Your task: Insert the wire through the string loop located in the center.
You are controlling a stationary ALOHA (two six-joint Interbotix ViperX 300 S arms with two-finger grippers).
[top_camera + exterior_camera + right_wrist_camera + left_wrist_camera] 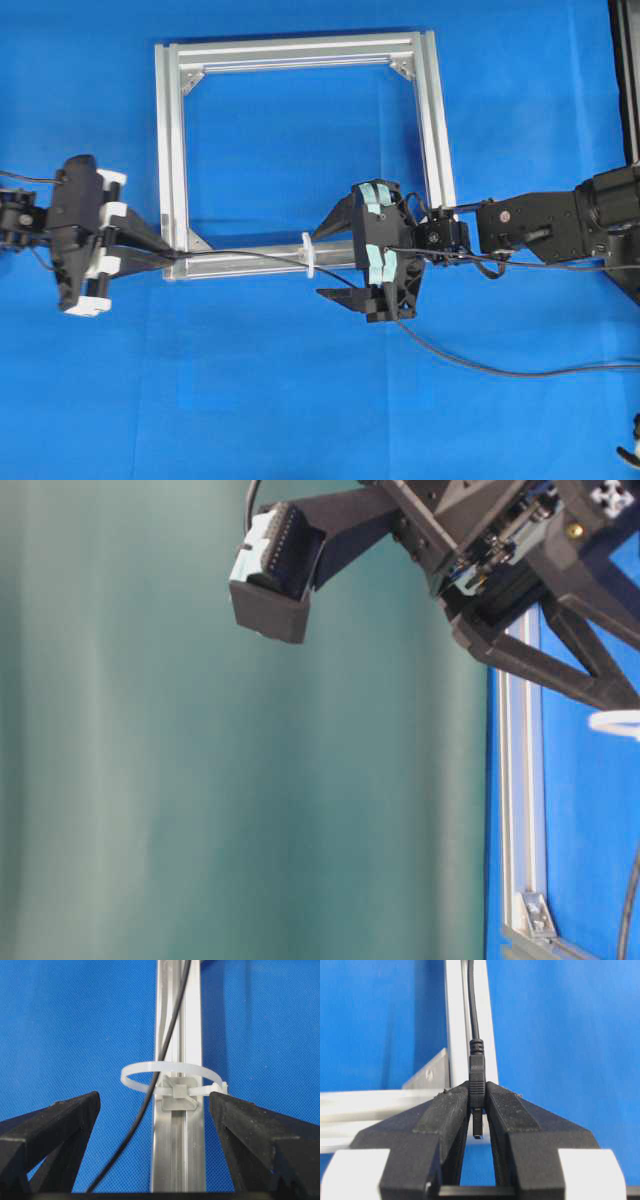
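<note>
The wire (pixel 245 254) is a thin black cable that lies along the near bar of the silver frame (pixel 170 150). My left gripper (pixel 165 256) is at the frame's near left corner, shut on the wire's dark plug (pixel 477 1080). The plug's tip pokes back between the jaws. From there the wire (pixel 150 1095) runs through the string loop (pixel 172 1067), a small white upright ring fixed on the bar. The string loop (pixel 308 253) is just left of my right gripper (pixel 338 258). The right gripper (pixel 155 1100) is open, with a finger on each side of the bar and holding nothing.
Past the loop the wire trails under the right arm (pixel 540 225) and off the right edge of the blue cloth (pixel 300 400). In the table-level view one right finger (pixel 280 570) hangs above the frame bar (pixel 520 780).
</note>
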